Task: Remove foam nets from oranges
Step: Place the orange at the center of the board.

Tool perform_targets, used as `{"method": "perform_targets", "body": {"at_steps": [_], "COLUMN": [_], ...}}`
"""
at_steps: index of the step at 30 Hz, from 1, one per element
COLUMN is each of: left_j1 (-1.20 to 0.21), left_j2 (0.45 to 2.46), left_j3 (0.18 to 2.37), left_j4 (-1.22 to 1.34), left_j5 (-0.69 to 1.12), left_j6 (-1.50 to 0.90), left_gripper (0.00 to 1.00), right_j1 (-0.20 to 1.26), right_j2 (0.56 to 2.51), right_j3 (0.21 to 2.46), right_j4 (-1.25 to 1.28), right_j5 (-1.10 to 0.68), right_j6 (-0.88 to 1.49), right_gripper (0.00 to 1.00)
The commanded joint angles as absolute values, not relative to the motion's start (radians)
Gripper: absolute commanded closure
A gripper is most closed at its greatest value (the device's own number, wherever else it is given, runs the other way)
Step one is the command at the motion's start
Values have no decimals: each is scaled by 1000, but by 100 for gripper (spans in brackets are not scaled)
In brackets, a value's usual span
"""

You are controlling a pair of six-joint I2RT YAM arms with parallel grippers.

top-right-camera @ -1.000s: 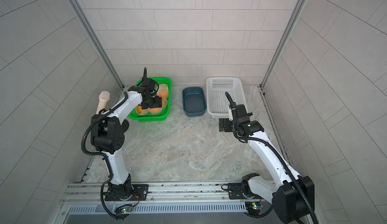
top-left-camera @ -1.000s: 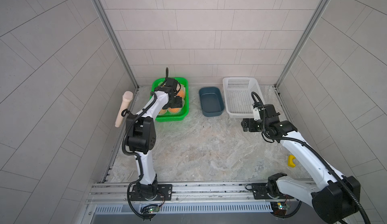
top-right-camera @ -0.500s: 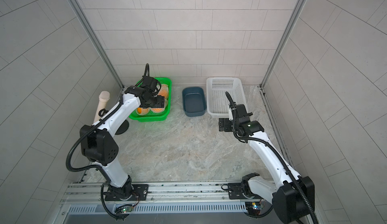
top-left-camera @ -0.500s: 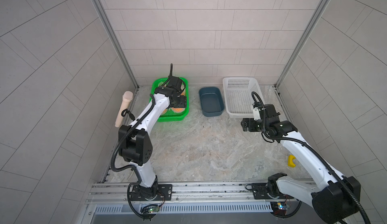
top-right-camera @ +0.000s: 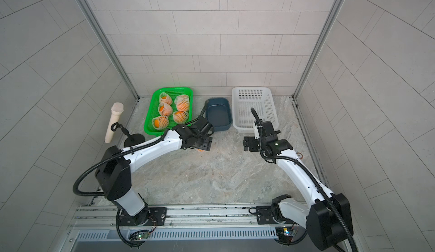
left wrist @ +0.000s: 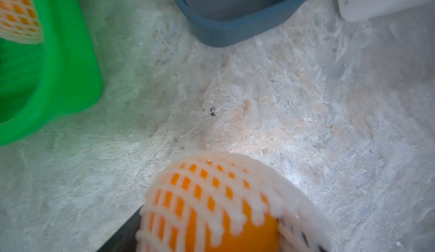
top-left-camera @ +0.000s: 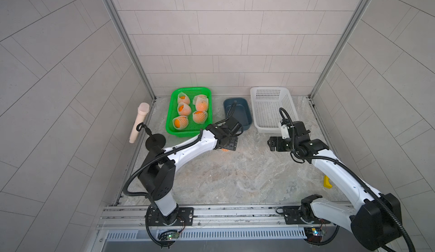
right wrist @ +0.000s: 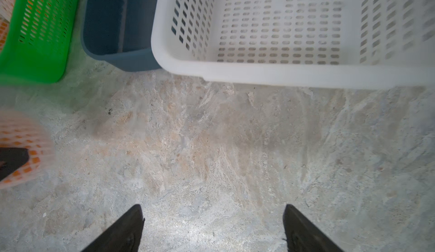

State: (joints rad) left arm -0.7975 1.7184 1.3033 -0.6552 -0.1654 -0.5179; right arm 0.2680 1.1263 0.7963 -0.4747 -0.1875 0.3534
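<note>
The left gripper [top-left-camera: 226, 144] is clamping 1 round, glossy orange [left wrist: 254, 236] sheathed in a soft white foam net [left wrist: 226, 168] with diamond holes, holding it over the mottled stone-look table [top-left-camera: 223, 180], in front of the green basket [top-left-camera: 182, 133] and the blue tub [top-left-camera: 240, 112]. 5 more netted oranges [top-left-camera: 200, 117] are sitting inside that slotted green basket, each showing bright skin through its lattice. The smooth blue tub and the rigid, perforated white basket [top-left-camera: 270, 112] are standing beside it, making 3 containers. The right gripper [right wrist: 213, 215] is hovering over bare table before the white basket, its 2 dark pointed jaws standing wide apart, gripping nothing.
</note>
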Motion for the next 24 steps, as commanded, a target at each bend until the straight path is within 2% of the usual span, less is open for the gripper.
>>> {"method": "perform_targets", "body": {"at_steps": [1,4,12,24], "left_j1": [-837,-839,-839,-839], "left_j2": [1767,1814,1941,1937], "left_j3": [1266,1240,1275,1272], "left_j4": [-495,-393,-336,-334], "left_j5": [-222,-150,-86,-88], "left_j6": [-578,-539,-426,-429], "left_gripper": [29,29,27,4], "right_j1": [281,282,282,282], "right_j2": [1100,1092,1072,1080], "right_j3": [730,713,691,702], "right_j4": [-391,-396,-402,-396], "right_j5": [-184,-177,-165,-177], "right_j6": [389,393,393,391], "right_gripper": [6,6,6,6]}}
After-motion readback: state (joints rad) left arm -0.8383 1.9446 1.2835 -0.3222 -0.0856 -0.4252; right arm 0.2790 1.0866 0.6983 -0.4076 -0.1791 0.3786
